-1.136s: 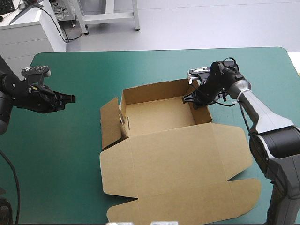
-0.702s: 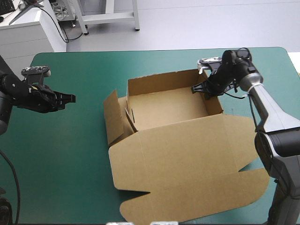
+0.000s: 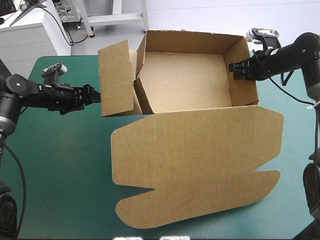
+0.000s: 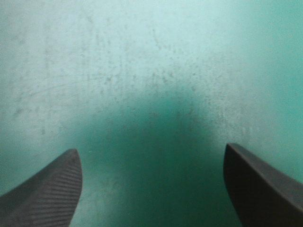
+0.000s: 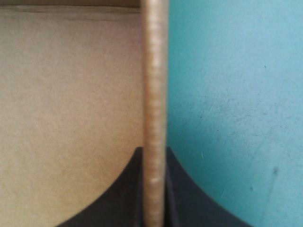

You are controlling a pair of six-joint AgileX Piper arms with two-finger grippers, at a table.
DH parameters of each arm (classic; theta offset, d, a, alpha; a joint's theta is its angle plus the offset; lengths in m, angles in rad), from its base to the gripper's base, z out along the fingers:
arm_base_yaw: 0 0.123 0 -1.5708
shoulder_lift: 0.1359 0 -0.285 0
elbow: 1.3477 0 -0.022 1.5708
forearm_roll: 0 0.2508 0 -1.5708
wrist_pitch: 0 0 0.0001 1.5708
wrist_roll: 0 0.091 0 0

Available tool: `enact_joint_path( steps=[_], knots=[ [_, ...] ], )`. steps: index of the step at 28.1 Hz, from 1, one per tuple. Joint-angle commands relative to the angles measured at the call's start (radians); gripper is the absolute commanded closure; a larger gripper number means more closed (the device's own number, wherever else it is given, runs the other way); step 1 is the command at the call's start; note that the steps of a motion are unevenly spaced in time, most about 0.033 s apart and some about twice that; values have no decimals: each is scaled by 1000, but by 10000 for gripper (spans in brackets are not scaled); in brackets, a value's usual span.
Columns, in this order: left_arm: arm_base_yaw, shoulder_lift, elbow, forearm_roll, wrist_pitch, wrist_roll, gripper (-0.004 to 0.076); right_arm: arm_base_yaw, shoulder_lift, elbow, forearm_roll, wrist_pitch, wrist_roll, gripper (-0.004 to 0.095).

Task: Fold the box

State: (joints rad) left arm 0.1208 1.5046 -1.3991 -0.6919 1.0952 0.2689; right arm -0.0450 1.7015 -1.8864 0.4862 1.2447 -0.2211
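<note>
Left: the left gripper (image 3: 94, 94) reaches in high over the teal-green cover (image 3: 55, 165) of the table, pointing toward the box. It is wide open and holds nothing. In the left wrist view the left gripper (image 4: 150, 149) has its black fingers (image 4: 47, 194) far apart, with only bare cover and a dark shadow ahead. In the high view its tips are just beside the loose side flap (image 3: 116, 80); whether they touch cannot be told.

Centre: the box (image 3: 185, 82) is an open brown tray with its walls up, held in the air over the far half of the table. The side flap stands splayed out from the tray's left corner, not tucked. The far wall (image 3: 190, 39) overlaps the table's far edge in the high view. The lid (image 3: 195, 160) spreads flat from the tray's near wall toward the near edge of the table and ends in a notched tuck flap (image 3: 200, 205).

Right: the right gripper (image 3: 235, 69) pinches the tray's right wall (image 3: 246, 80), fingers all but closed on the board. In the right wrist view the right gripper (image 5: 154, 158) has the wall's edge running straight out between its fingers (image 5: 189, 198), with brown board on one side and cover on the other
</note>
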Motion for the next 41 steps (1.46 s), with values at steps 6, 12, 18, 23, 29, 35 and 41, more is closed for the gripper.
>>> enact_joint_path(
  steps=[6, 12, 18, 23, 29, 35, 41],
  knots=[
    [1, -35, -27, -356, 30, 184, 198, 57, -5, -29, 47, -38, 42, 925],
    [1, -35, -27, -368, 96, 186, 199, 102, 49, -29, 12, -85, 80, 923],
    [1, -35, -27, -451, 130, 238, 199, 158, 101, -29, -6, -113, 92, 923],
    [1, -35, -27, -460, 165, 238, 199, 195, 138, -29, -6, -135, 103, 923],
    [1, -35, -27, -456, 178, 238, 199, 214, 157, -29, 8, -165, 120, 923],
    [0, -35, -27, -460, 199, 238, 199, 245, 163, -29, -1, -192, 127, 923],
    [0, -37, -27, -490, 199, 238, 199, 264, 190, -29, 5, -188, 142, 923]
  ],
)
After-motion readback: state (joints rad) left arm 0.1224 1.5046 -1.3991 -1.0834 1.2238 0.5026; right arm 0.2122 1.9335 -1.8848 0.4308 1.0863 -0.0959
